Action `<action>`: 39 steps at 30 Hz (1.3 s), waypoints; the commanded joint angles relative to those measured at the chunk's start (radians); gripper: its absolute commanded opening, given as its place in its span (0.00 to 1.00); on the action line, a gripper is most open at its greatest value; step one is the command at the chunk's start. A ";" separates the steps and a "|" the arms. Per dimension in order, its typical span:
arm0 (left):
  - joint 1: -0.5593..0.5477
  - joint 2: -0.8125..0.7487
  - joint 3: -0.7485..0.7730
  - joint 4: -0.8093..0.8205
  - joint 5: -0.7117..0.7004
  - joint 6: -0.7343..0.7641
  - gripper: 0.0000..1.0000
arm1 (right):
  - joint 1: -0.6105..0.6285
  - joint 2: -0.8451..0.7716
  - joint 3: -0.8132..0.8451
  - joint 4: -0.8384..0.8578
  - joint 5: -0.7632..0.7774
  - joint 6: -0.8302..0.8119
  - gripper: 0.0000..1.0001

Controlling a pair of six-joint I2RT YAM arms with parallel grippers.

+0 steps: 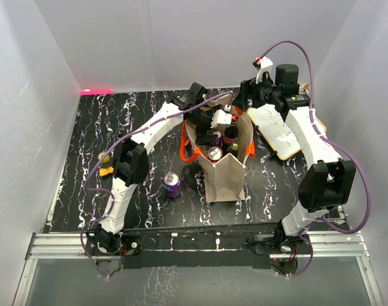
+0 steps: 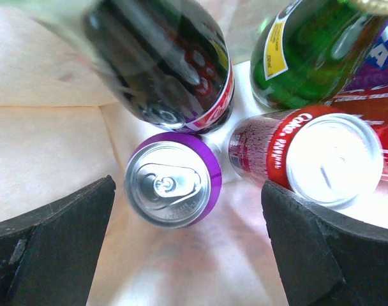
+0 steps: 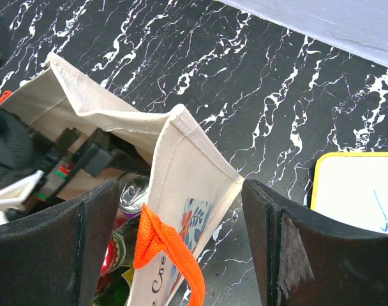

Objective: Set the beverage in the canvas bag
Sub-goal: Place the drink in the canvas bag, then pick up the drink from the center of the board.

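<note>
The beige canvas bag [image 1: 224,180] with orange handles stands open at mid table. My left gripper [image 1: 214,125] is inside its mouth, open and empty [image 2: 187,213]. Below it in the bag stand a purple can [image 2: 173,183], a red cola can [image 2: 321,159], a dark bottle [image 2: 168,64] and a green bottle [image 2: 309,51]. My right gripper [image 1: 246,105] is open, its jaws either side of the bag's far wall [image 3: 187,172] and orange handle [image 3: 165,248], not touching either. Another purple can [image 1: 173,185] stands on the table left of the bag.
A white board with a yellow rim [image 1: 280,131] lies to the right of the bag, under the right arm. A small yellow object [image 1: 104,156] sits by the left arm. White walls enclose the black marbled table [image 1: 85,191].
</note>
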 commanded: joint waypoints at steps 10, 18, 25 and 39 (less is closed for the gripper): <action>0.013 -0.254 -0.066 0.132 0.026 -0.177 0.97 | -0.002 -0.064 0.015 0.049 0.013 0.009 0.79; 0.028 -0.444 -0.190 0.361 -0.041 -0.416 0.97 | -0.001 -0.108 -0.020 0.071 0.014 0.045 0.79; 0.050 -0.632 -0.309 0.382 -0.367 -0.511 0.97 | -0.001 -0.127 -0.023 0.078 0.028 0.053 0.79; 0.246 -0.941 -0.799 0.195 -0.523 -0.696 0.97 | -0.002 -0.119 -0.012 0.085 0.042 0.083 0.79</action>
